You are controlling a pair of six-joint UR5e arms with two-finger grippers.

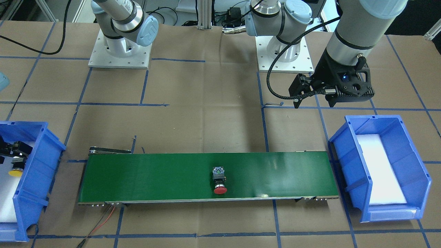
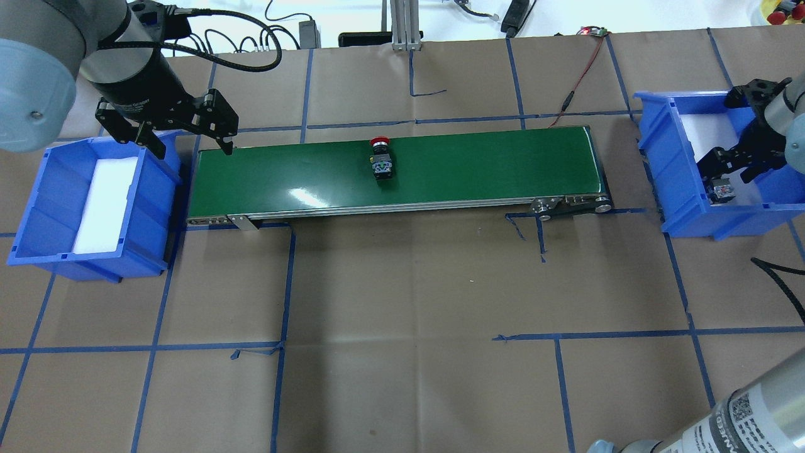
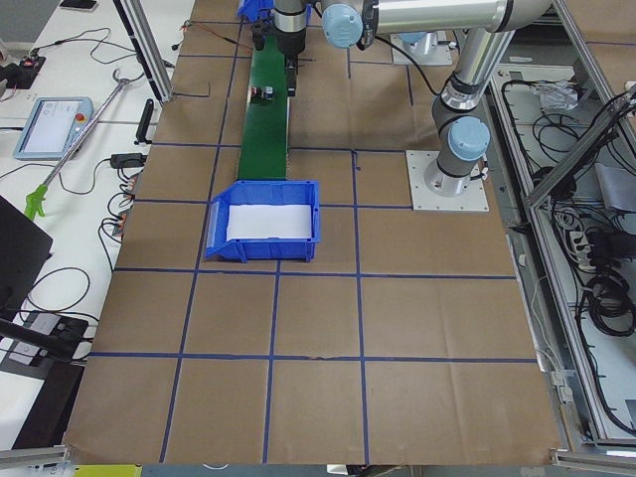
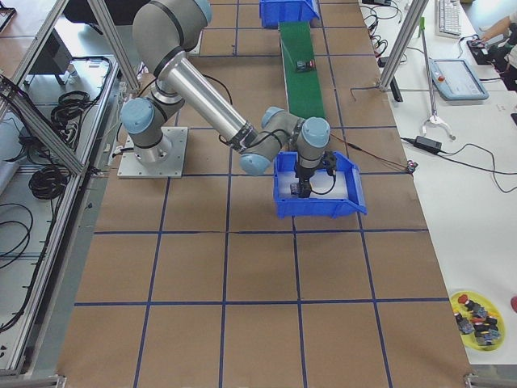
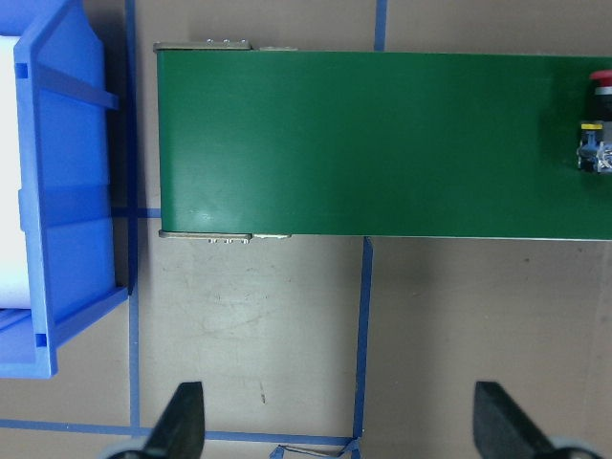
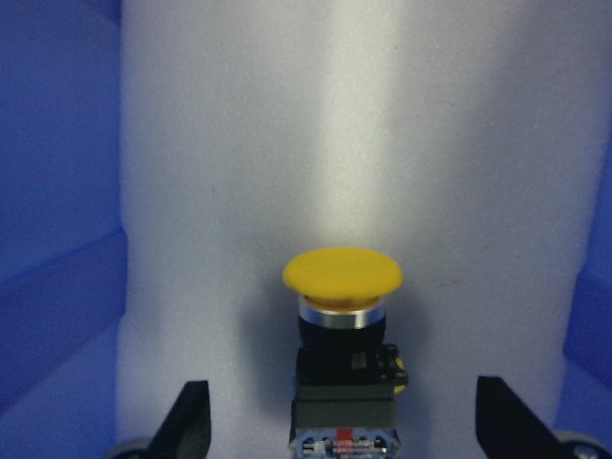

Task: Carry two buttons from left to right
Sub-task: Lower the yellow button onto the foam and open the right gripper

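The red-capped button [image 1: 219, 181] lies on its side at the middle of the green conveyor belt [image 1: 155, 175]; it also shows in the overhead view [image 2: 380, 160] and at the right edge of the left wrist view [image 5: 598, 115]. The yellow-capped button [image 6: 342, 316] lies on the white foam inside the blue bin on the robot's right [image 2: 666, 195]. My right gripper [image 2: 729, 173] hangs low in that bin, open, its fingers [image 6: 189, 421] wide on either side of the yellow button without touching it. My left gripper [image 2: 194, 151] is open and empty above the belt's left end.
A second blue bin [image 2: 38, 207] with white foam stands at the belt's left end, just beside the left gripper. A red wire [image 2: 582, 72] runs from the belt's far right corner. The arms' base plates [image 1: 119, 53] stand behind the belt. Blue tape lines cross the brown table.
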